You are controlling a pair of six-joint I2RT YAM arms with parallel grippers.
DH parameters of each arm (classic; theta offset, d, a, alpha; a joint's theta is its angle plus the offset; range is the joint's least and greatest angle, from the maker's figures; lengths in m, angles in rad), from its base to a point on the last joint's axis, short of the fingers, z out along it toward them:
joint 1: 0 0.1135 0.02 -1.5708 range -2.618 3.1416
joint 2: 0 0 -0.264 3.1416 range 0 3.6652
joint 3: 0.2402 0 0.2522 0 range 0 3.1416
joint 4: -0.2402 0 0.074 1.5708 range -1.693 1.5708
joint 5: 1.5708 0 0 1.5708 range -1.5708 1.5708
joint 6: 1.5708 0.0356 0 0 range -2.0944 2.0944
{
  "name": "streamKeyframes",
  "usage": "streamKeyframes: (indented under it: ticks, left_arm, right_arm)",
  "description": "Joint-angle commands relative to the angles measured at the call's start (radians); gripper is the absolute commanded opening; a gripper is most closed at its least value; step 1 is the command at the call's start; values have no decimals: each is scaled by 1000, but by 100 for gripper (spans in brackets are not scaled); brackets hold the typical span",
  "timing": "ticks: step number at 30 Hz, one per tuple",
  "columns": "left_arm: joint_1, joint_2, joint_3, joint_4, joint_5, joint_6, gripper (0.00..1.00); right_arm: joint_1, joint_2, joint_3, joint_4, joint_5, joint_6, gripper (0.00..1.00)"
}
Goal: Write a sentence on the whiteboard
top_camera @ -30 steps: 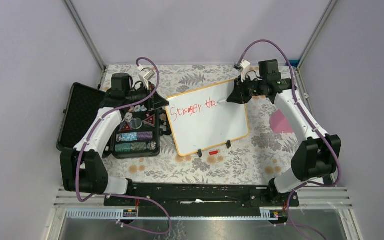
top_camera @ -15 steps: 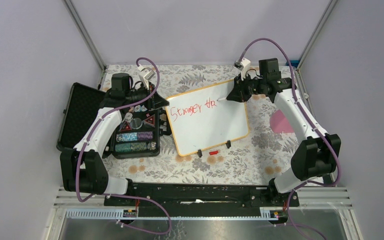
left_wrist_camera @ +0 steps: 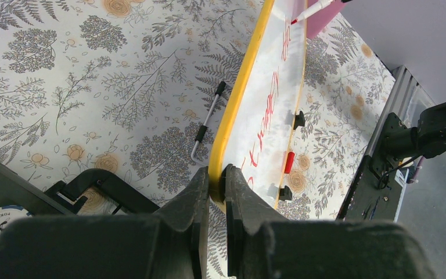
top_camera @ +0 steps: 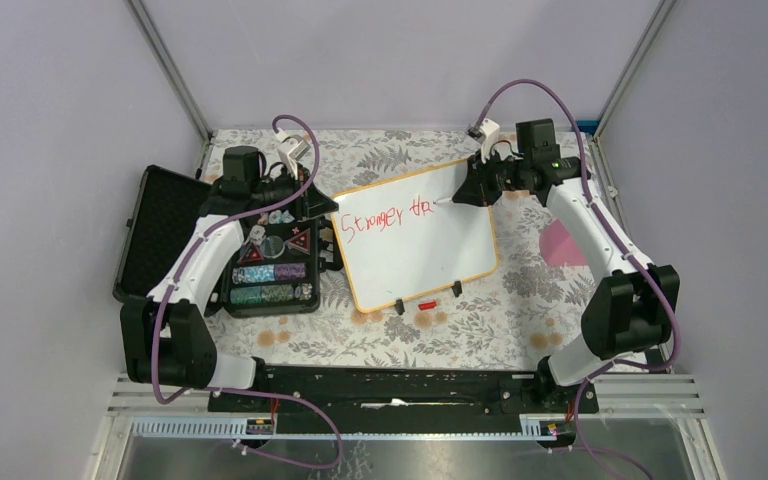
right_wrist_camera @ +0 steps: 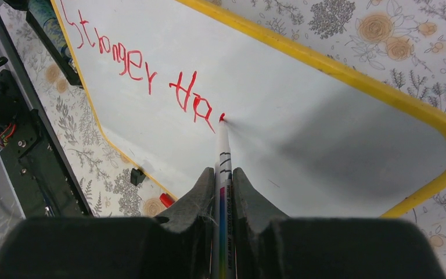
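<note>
The whiteboard [top_camera: 430,245] lies in the middle of the table, glossy white with a tan-yellow frame and red writing "Stronger tha". My left gripper [top_camera: 328,207] is shut on the board's left frame edge [left_wrist_camera: 216,174]. My right gripper [top_camera: 463,194] is shut on a white marker [right_wrist_camera: 224,174] with a red tip. The tip touches the board [right_wrist_camera: 302,116] just right of the last red letter. The marker's red cap [top_camera: 426,303] lies by the board's near edge, between its two black clip feet.
An open black case [top_camera: 260,255] with poker chips sits left of the board, under my left arm. A thin metal handle [left_wrist_camera: 206,122] lies on the floral tablecloth beside the board. A pink patch [top_camera: 560,243] lies on the cloth at the right.
My right gripper has shifted slightly left and toward the back with the marker. The left arm and the board have not moved.
</note>
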State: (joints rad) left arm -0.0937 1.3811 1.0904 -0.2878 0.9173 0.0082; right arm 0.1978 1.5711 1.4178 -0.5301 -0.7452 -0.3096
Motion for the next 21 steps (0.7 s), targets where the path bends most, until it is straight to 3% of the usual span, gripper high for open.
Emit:
streamKeyframes:
  ticks: [1, 21]
  left_arm:
    - [-32, 14, -5, -26, -15, 61, 0]
    - [-37, 17, 2, -26, -16, 60, 0]
  right_arm:
    - [-5, -32, -35, 17, 9, -11, 0]
    - [-6, -70, -15, 13, -8, -1, 0]
